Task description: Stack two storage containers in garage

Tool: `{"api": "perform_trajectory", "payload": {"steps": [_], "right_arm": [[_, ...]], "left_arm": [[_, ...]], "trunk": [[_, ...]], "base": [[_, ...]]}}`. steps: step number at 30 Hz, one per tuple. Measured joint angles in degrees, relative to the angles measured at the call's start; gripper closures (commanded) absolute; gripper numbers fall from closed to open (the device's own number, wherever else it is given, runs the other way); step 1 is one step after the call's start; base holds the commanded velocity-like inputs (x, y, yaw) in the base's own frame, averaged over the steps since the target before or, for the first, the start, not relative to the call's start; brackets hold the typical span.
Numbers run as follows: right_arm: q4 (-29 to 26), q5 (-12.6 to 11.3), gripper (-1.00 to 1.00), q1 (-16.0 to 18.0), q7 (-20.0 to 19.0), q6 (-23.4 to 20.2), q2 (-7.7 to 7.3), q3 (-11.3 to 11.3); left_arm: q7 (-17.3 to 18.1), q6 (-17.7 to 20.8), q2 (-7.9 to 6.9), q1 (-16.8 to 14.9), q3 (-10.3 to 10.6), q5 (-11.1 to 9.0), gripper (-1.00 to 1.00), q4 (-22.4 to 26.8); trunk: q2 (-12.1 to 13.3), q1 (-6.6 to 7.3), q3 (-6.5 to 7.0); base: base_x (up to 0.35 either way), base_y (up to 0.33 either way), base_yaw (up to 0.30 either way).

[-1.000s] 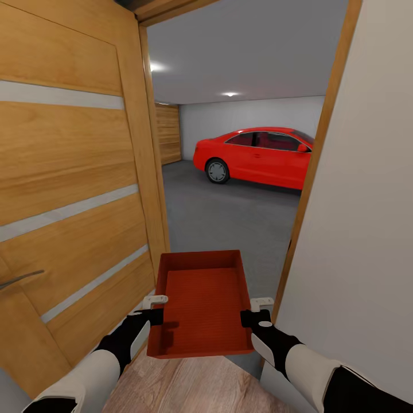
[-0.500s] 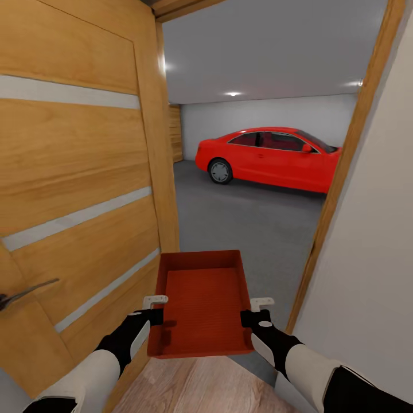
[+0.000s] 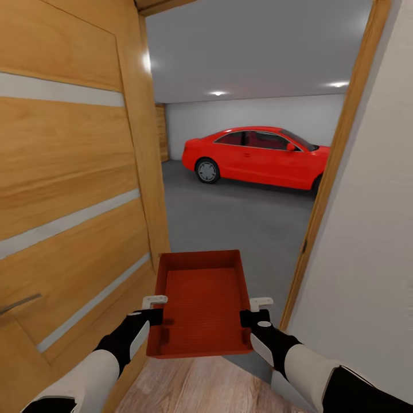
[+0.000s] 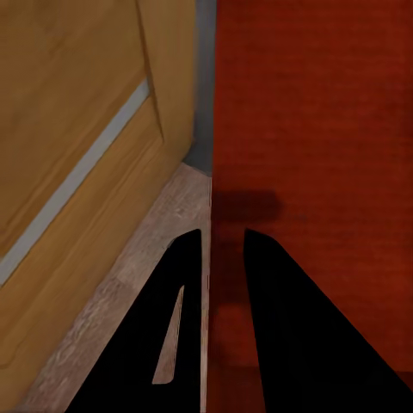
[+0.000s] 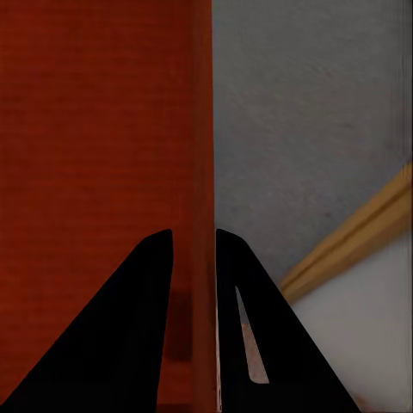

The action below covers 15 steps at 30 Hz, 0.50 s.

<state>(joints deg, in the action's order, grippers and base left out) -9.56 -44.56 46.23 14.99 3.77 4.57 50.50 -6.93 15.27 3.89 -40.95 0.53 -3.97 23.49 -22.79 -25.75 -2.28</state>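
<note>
Where light wood plank flooring (image 3: 201,387) ends at 6 o'clock, both arms carry one orange-red storage container (image 3: 201,304) level, w/ nothing inside. Left gripper (image 3: 156,310) pinches its 9 o'clock wall, right gripper (image 3: 252,311) its 3 o'clock wall; in both wrist views one finger sits each side of the thin wall. Open wooden door (image 3: 74,189) w/ grey stripes stands at 9–10 o'clock, doorframe (image 3: 330,172) at 2. Beyond: dark grey garage floor (image 3: 241,218), red car (image 3: 255,156) at 12–1, grey-white back wall (image 3: 246,115).

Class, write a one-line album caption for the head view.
Both hands carry a storage container through the doorway toward a red car.
</note>
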Motion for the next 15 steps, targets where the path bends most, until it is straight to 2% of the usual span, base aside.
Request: {"api": "perform_trajectory", "payload": {"steps": [15], "right_arm": [[0.0, 0.0, 1.0, 0.0, 0.1, 0.0, 0.02, 0.0]], "left_arm": [[0.0, 0.0, -0.02, 0.0, 0.0, 0.0, 1.0, 0.0]], "trunk": [[0.0, 0.0, -0.3]], "base": [[0.0, 0.0, -0.193]]}}
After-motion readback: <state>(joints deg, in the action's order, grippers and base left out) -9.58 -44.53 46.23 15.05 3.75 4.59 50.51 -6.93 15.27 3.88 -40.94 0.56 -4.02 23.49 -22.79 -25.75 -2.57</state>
